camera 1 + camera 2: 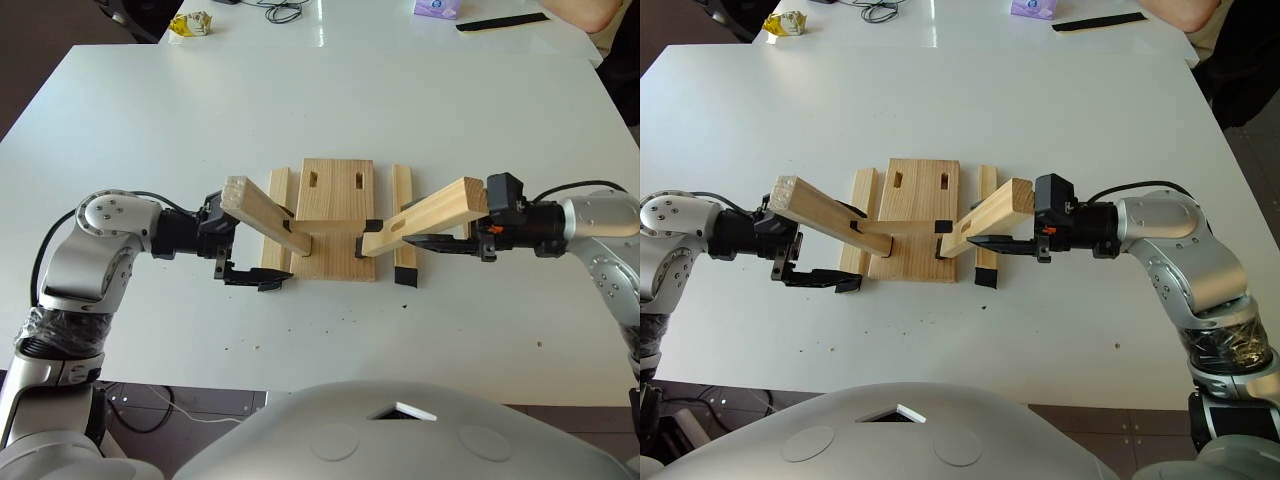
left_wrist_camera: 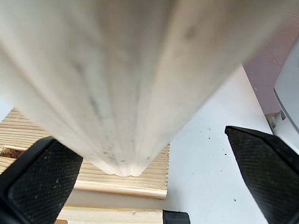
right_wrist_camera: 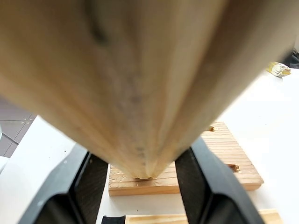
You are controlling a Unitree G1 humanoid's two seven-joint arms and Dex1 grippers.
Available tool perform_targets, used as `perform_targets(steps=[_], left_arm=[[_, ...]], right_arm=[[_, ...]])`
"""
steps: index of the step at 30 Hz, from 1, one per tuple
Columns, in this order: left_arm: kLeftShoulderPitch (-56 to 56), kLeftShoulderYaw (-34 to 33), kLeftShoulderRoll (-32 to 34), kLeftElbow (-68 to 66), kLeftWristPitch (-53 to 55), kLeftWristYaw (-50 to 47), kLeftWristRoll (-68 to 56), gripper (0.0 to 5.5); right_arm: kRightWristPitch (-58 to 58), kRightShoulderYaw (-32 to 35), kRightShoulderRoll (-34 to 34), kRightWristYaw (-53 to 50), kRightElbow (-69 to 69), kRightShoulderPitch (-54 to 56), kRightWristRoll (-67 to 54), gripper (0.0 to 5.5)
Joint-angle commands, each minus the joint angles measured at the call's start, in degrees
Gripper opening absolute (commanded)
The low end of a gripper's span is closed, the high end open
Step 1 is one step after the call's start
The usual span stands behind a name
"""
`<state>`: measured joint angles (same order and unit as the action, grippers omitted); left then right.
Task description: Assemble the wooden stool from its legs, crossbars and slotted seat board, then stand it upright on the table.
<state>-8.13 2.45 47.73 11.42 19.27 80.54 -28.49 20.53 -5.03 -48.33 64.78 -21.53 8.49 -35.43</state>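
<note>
Slanting over the slotted seat board are two square-cut wooden legs.

White table spans the frame, glare along its top edge; dark floor upper left; yellow packet beside it.

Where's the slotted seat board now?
Head views: the slotted seat board lies flat mid-table between left bar and right bar, its near edge under the tilted left leg and right leg.

left leg, right leg overhanging seat board
</note>
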Motion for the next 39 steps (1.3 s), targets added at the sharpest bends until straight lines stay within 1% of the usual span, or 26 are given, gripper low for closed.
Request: perform_targets(steps=[1, 6, 10, 19, 24, 32, 39], left_arm=[[-0.4, 1.0, 0.2, 0.5, -0.5, 0.3, 0.5, 5.26], [-0.8, 1.4, 0.1, 0.6, -0.6, 0.3, 0.5, 5.26], [-0.4, 1.5, -0.1, 1.1, -0.5, -0.3, 0.4, 5.26], [-1.2, 2.3, -0.8, 1.1, -0.2, -0.9, 0.5, 5.26], [-1.3, 2.7, -1.3, 1.4, -0.1, -1.6, 0.5, 5.26], [-2.8, 3.8, -2.0, -0.2, -0.8, -1.1, 1.1, 5.26], [-5.0, 4.9, -2.7, -1.8, -1.1, -0.5, 1.3, 5.26]], right_arm=[[1.7, -2.8, -2.5, 1.2, 3.7, 0.5, 5.8, 2.02], [2.5, -5.1, -2.0, 2.5, 5.6, 3.9, 6.1, 2.02], [3.4, -8.0, -0.2, 2.8, 6.9, 6.8, 6.5, 2.02], [3.9, -11.5, 1.9, 2.6, 6.1, 7.8, 7.1, 2.02], [3.1, -14.2, 3.8, 3.3, 8.6, 9.4, 8.9, 2.02], [0.0, -15.7, 5.4, 2.4, 10.4, 4.9, 10.7, 2.02], [-0.5, -17.0, 9.2, 1.3, 15.0, 6.2, 11.3, 2.02]])
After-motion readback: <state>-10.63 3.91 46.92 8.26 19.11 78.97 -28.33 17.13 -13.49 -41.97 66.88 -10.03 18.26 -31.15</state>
